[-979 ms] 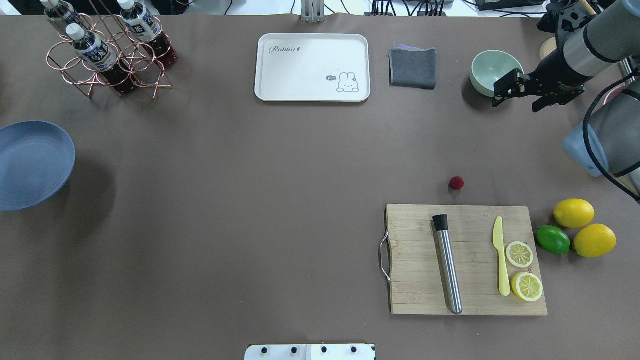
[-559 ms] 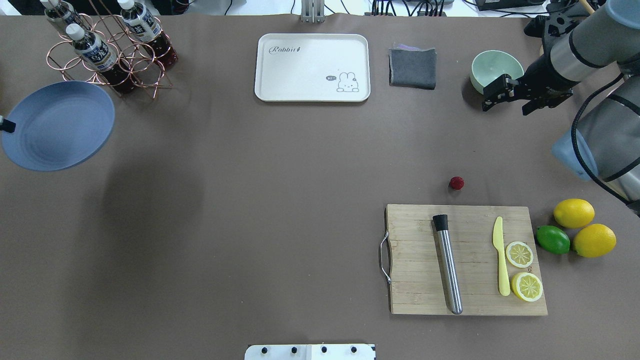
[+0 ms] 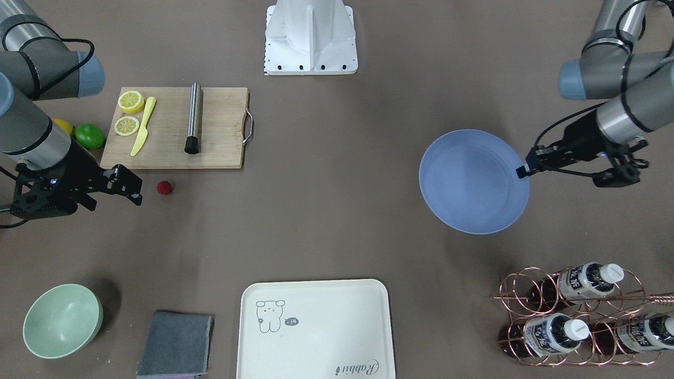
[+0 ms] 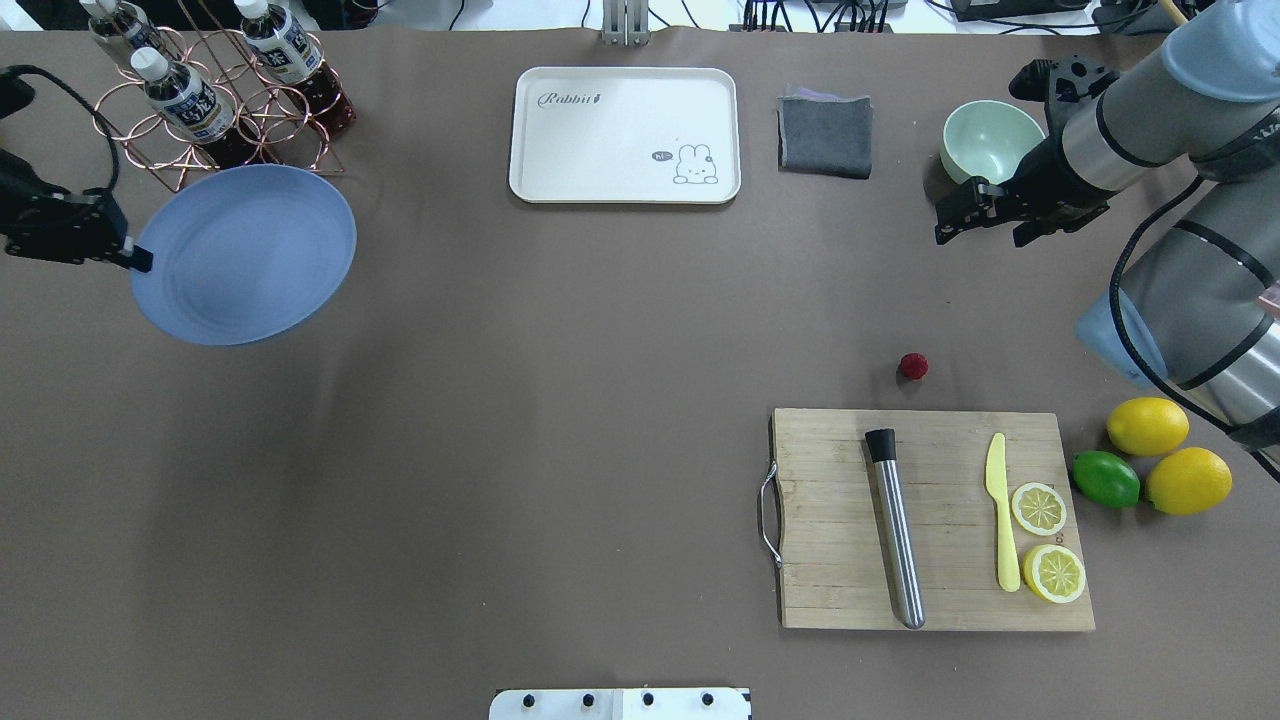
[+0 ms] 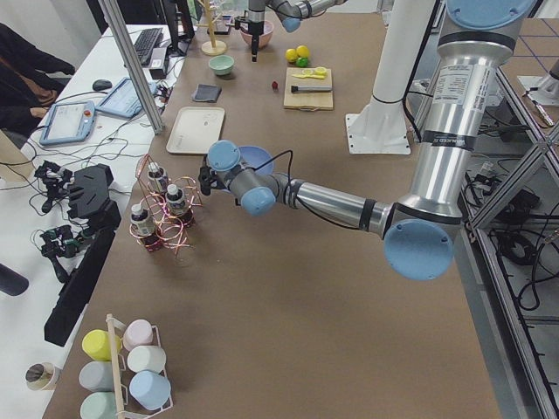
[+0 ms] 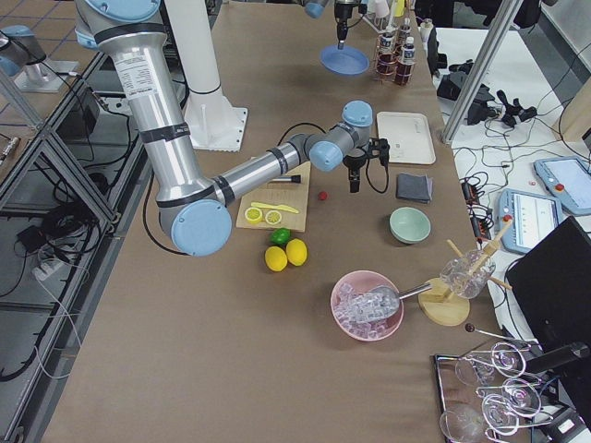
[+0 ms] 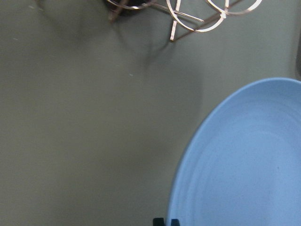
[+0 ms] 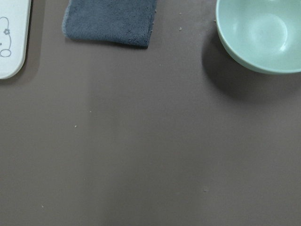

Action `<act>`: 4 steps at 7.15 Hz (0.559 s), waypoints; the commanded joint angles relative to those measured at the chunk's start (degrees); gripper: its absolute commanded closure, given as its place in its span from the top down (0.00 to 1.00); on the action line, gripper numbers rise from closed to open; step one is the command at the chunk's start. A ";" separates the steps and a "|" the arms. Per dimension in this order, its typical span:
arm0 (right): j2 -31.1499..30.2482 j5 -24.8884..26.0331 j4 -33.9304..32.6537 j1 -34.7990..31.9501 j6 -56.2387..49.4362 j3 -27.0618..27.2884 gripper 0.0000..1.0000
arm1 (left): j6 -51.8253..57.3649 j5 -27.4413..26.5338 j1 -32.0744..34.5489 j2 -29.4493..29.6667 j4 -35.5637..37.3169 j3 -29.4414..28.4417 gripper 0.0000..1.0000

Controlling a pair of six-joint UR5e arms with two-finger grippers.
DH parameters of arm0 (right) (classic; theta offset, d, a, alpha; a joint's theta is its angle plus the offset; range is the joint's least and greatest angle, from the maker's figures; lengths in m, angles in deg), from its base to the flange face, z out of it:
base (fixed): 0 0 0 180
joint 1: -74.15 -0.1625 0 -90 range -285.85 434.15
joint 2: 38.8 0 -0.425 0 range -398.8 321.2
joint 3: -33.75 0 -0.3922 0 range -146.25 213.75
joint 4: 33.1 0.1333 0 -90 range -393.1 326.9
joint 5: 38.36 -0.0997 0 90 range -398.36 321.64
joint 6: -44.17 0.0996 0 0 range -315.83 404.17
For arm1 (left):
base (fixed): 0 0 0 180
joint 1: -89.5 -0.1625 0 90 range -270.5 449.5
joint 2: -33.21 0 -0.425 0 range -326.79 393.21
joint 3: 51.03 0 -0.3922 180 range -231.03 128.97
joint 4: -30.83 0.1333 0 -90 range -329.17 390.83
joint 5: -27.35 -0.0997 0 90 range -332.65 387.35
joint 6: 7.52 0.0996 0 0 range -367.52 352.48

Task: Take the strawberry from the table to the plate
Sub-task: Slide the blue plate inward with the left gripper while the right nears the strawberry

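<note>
The strawberry [image 4: 912, 366] is a small dark red berry lying on the brown table [image 4: 560, 400], just beyond the cutting board's far edge; it also shows in the front view [image 3: 165, 187]. My left gripper [image 4: 135, 262] is shut on the rim of the blue-grey plate [image 4: 245, 255], which hangs above the table at the far left, beside the bottle rack. In the left wrist view the plate [image 7: 244, 160] fills the lower right. My right gripper [image 4: 978, 236] stands open and empty near the green bowl, well beyond and to the right of the berry.
A wooden cutting board [image 4: 830, 590] carries a steel muddler [image 4: 896, 530], a yellow knife [image 4: 1002, 520] and two lemon halves [image 4: 1040, 508]. Two lemons [image 4: 1148, 426] and a lime [image 4: 1106, 479] lie right of it. At the back: green bowl [image 4: 985, 135], grey cloth [image 4: 826, 135], cream tray [image 4: 624, 135], bottle rack [image 4: 215, 100].
The left arm has carried the plate in from the table's left edge toward the middle. The right gripper has moved slightly left, still near the green bowl. The strawberry has not moved.
</note>
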 commanded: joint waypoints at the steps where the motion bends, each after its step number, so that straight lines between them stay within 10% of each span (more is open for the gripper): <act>1: 0.11 0.70 0.07 2.20 1.82 -0.01 1.00 | -11.50 -9.04 -10.48 5.22 -0.05 2.15 0.00; 4: -0.15 4.74 0.07 7.73 2.35 -0.98 1.00 | -19.17 -14.94 -16.13 10.51 0.21 2.24 0.00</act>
